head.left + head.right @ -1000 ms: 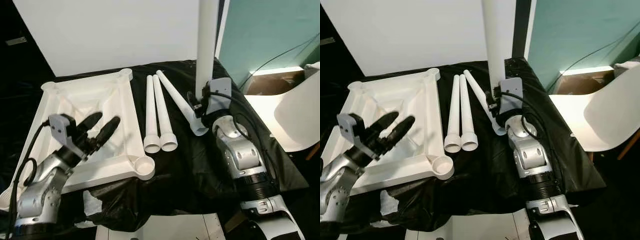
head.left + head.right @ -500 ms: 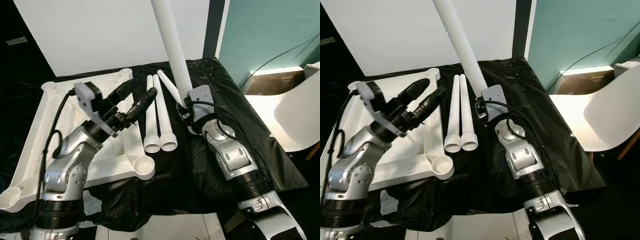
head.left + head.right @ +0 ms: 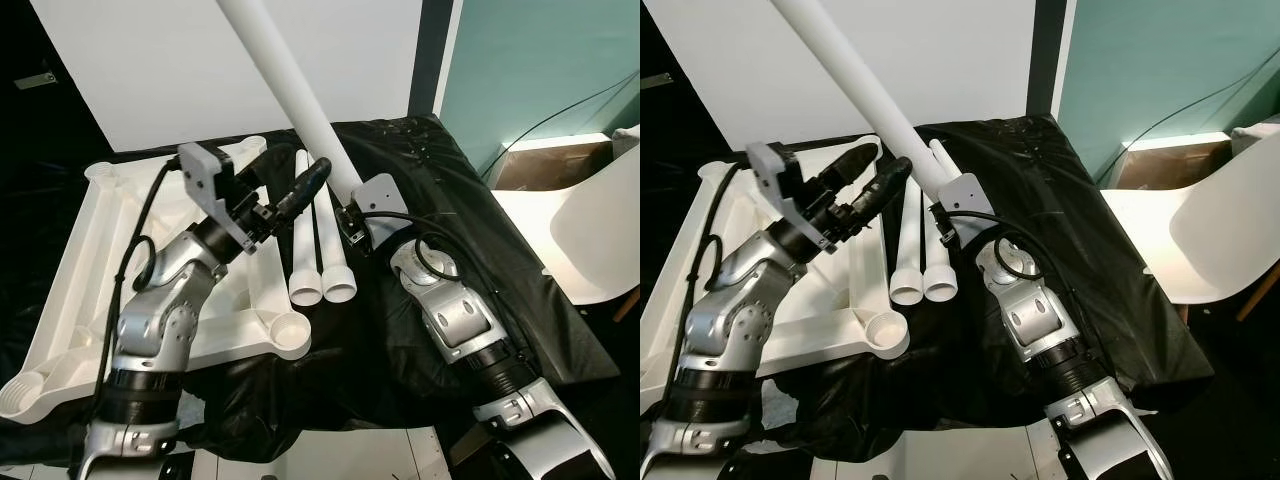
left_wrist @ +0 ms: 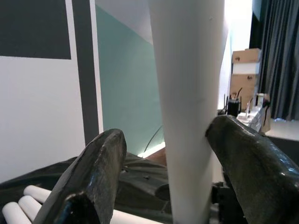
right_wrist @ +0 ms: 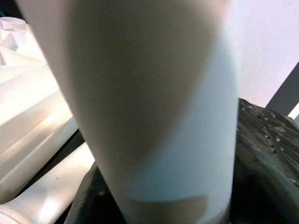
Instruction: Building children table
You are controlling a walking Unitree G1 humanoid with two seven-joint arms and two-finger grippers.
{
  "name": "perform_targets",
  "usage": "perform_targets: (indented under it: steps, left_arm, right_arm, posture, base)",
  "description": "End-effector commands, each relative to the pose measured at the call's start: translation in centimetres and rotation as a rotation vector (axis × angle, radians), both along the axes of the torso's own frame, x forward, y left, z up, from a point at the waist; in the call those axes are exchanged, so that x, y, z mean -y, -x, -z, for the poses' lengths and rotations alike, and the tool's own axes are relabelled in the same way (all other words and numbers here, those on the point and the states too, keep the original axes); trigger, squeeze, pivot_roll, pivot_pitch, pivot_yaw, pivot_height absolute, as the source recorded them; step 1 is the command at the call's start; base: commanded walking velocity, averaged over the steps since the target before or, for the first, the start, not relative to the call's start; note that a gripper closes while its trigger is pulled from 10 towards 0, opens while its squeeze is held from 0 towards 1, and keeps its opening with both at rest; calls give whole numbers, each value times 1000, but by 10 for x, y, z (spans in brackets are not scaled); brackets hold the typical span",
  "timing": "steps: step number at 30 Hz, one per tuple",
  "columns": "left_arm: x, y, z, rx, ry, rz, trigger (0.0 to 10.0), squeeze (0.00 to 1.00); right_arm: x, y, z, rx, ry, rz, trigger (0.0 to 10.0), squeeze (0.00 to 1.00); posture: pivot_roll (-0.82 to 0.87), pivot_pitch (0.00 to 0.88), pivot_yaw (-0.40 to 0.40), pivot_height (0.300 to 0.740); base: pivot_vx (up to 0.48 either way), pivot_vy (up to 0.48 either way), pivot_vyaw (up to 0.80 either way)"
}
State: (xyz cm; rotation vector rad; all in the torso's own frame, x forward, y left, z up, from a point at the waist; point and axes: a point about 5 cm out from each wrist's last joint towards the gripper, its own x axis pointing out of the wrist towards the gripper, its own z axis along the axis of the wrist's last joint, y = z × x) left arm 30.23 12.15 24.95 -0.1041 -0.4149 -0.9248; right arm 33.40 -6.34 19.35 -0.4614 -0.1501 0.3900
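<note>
1. Tilted further toward the upper left of the frame than half a second ago, the raised white table leg [image 3: 290, 90] now slants from the frame's top edge down to centre frame; a second ago it stood nearly upright.
2. Its lower end sits in the right end effector [image 3: 352, 205], which is clenched on it at centre frame; the right wrist view shows the leg [image 5: 154, 107] close up between dark fingers.
3. The left end effector [image 3: 290, 180] has swung up from over the tabletop and now reaches toward the leg from the left, fingers spread. In the left wrist view neither finger [image 4: 243, 158] touches the leg yet, so it is released, not gripping.
4. Two more white legs [image 3: 320, 230] lie side by side on the black cloth [image 3: 420, 340], flared ends toward the bottom of the frame.
5. Left of them lies the upturned white tabletop [image 3: 100, 250], its round corner socket [image 3: 288, 333] near lower centre.
6. A white chair [image 3: 600, 230] stands at the right edge.
</note>
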Motion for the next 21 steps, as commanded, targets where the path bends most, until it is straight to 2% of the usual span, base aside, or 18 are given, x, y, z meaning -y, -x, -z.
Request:
perform_targets:
  steps: [1, 4, 7, 11, 18, 19, 21]
  left_arm:
    - [-5, -8, -3, -21, 34, -113, 10000, 0]
    - [-5, -8, -7, -17, 61, -112, 10000, 0]
    - [-3, -7, -25, -4, 178, -87, 10000, 0]
    - [-2, -5, -33, 3, 229, -67, 10000, 0]
    - [4, 1, -34, 20, 225, -1, 10000, 0]
    - [5, 2, -32, 19, 215, 6, 3961, 0]
    - [5, 3, -31, 18, 208, 10, 3961, 0]
  right_arm:
    - [-5, 3, -8, 47, -1, -22, 10000, 0]
    - [-6, 3, -5, 41, 4, -21, 10000, 0]
    - [-10, 4, 1, 30, 24, -27, 10000, 0]
    - [-11, 4, 1, 30, 25, -29, 10000, 0]
    - [-8, 1, 1, 22, 19, -15, 10000, 0]
    - [-8, 0, -1, 26, 15, -13, 10000, 0]
    - [-7, 0, -2, 29, 12, -12, 10000, 0]
  posture:
    - [-55, 0, 61, 740]
    - [-55, 0, 63, 740]
    - [-52, 0, 64, 740]
    - [-52, 0, 65, 740]
    - [-50, 0, 63, 740]
    - [-51, 0, 61, 740]
    - [-51, 0, 61, 740]
  base:
    - [0, 0, 0]
    - [0, 0, 0]
    - [0, 0, 0]
    - [0, 0, 0]
    - [0, 0, 0]
    - [0, 0, 0]
    - [0, 0, 0]
